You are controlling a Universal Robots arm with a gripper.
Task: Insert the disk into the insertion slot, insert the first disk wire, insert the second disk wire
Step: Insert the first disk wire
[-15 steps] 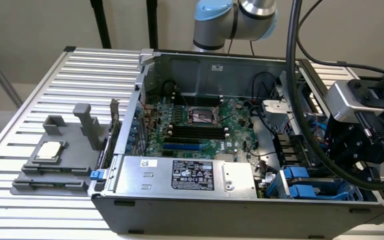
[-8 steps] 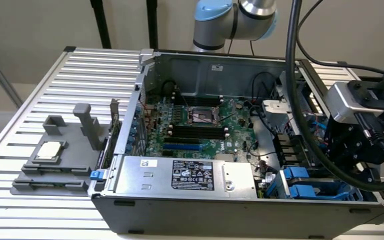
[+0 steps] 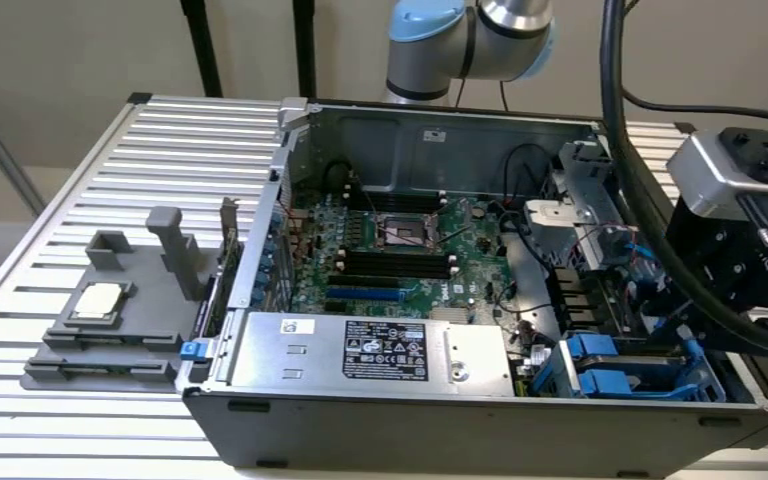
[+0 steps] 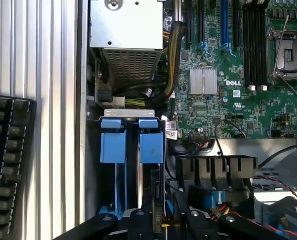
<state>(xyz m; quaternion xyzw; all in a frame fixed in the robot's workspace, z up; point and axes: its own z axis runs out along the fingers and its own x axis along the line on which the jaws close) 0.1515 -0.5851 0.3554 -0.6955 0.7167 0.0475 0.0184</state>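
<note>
The insertion slot point(image 4: 119, 116), a grey drive cage, holds two bright blue tabs point(image 4: 113, 140) side by side. A silver-grey edge of the disk point(image 4: 139, 172) runs down between them, and its label is hidden. In the exterior view the cage point(image 3: 624, 372) sits at the case's front corner on that view's right. My gripper point(image 4: 163, 222) hovers just over the cage, its black fingers point(image 4: 138, 220) apart. A thin dark connector piece point(image 4: 157, 212) stands between them, against one finger only. The arm's black wrist unit point(image 3: 742, 245) hangs above the cage.
The silver box with a black label point(image 3: 371, 350) lies beside the cage. Red and black wires point(image 4: 281, 187) and a black cable bundle point(image 4: 172, 60) cross near the motherboard point(image 4: 238, 75). A keyboard point(image 4: 8, 165) lies outside the case, and a grey fixture point(image 3: 117, 310) stands on the slatted table.
</note>
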